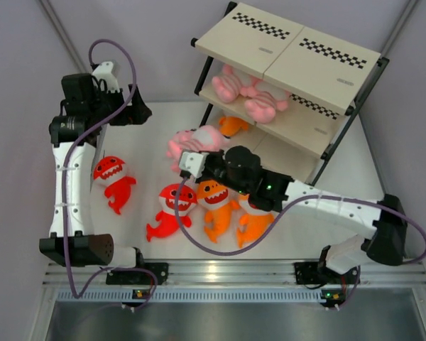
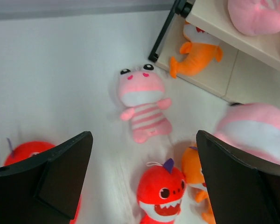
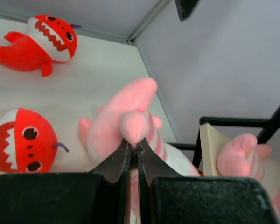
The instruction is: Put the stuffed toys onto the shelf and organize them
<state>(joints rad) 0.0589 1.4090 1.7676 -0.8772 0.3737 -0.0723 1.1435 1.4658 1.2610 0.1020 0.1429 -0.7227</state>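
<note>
The shelf (image 1: 291,46) stands at the back right. Two pink striped plushies (image 1: 252,92) lie on its middle board and an orange shark (image 1: 233,126) on its bottom board. My right gripper (image 1: 187,160) (image 3: 134,149) is shut on a limb of a pink striped plushie (image 3: 126,123) just left of the shelf. Another pink striped plushie (image 2: 142,105) lies on the table. Two red sharks (image 1: 113,177) (image 1: 172,206) and two orange sharks (image 1: 214,202) (image 1: 254,220) lie on the table. My left gripper (image 1: 138,110) (image 2: 144,177) is open and empty, above the table at the back left.
The black metal frame post (image 2: 162,35) of the shelf stands near the lying pink plushie. Grey walls close in the table at the left, back and right. A purple cable (image 1: 121,57) loops above the left arm.
</note>
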